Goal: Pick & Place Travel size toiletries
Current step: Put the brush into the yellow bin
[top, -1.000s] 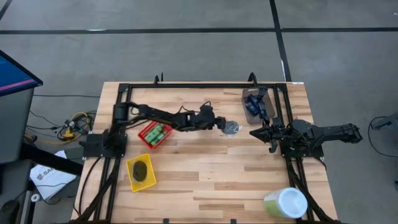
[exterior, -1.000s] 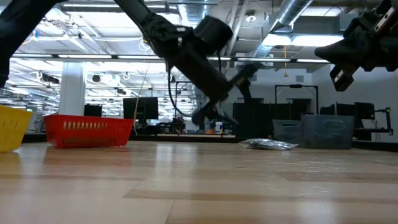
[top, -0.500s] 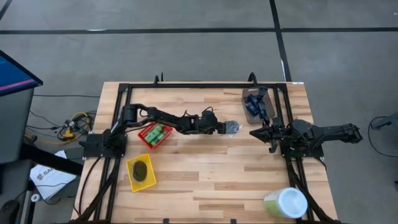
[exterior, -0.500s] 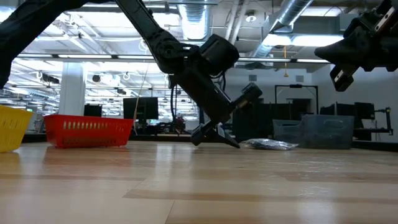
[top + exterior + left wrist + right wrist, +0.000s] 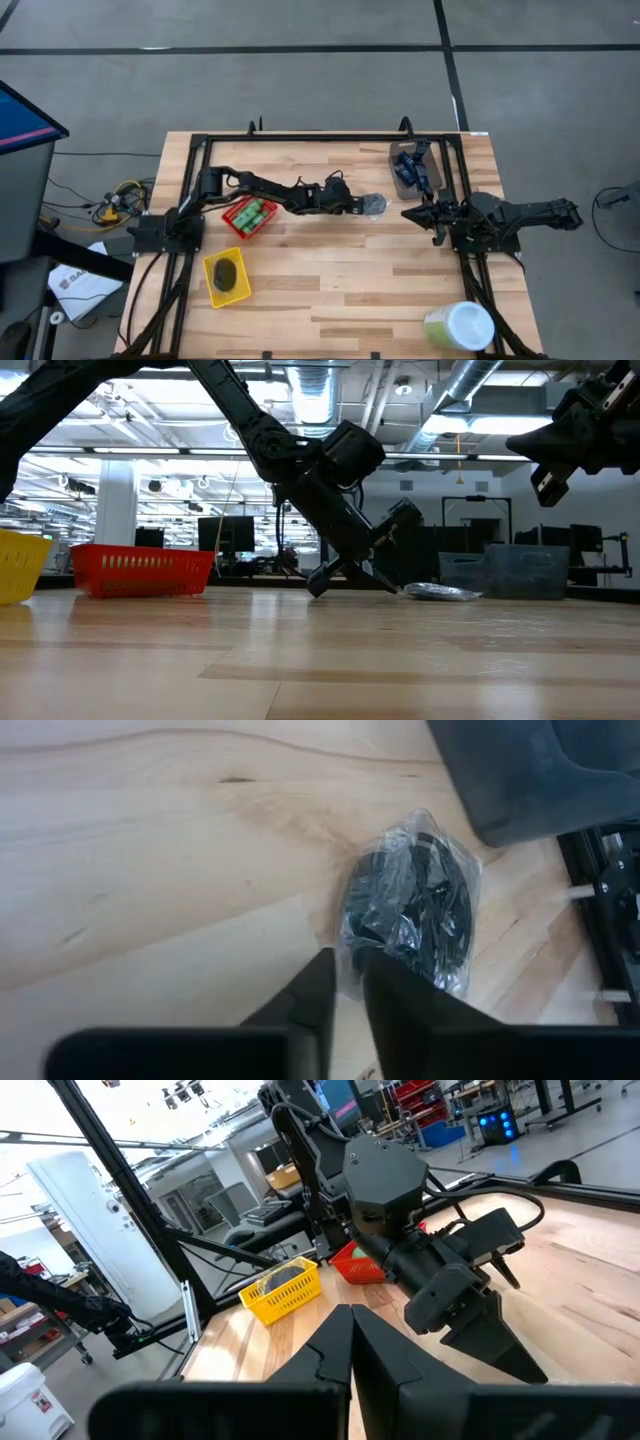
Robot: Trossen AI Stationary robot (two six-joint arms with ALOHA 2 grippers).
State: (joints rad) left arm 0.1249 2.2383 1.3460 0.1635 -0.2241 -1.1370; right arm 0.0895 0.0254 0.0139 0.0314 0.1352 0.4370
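A dark grey round disc in a clear plastic wrap (image 5: 375, 205) (image 5: 415, 910) lies flat on the wooden table, right of centre. My left gripper (image 5: 362, 206) (image 5: 347, 970) is down at the table on the disc's left side, slightly open and closing on the wrap. My right gripper (image 5: 408, 213) (image 5: 350, 1320) hangs shut above the table, right of the disc, with nothing in it. The red bin (image 5: 250, 214) holds green bottles, the yellow bin (image 5: 227, 276) holds a dark disc, and the grey bin (image 5: 412, 170) holds blue tubes. My left gripper is closing at the clear wrap's edge (image 5: 346, 952) on the disc's left side, not yet pinching it. The fingers slant down from the table's left. The wrapped disc still lies flat on the table.
A large pale green-and-white tub (image 5: 460, 325) lies near the table's front right corner. The black frame rails (image 5: 455, 150) run along the table's far, left and right sides. Bare wood stretches across the middle and front.
My left gripper has come down to the tabletop beside the wrapped disc. The disc has stayed where it was.
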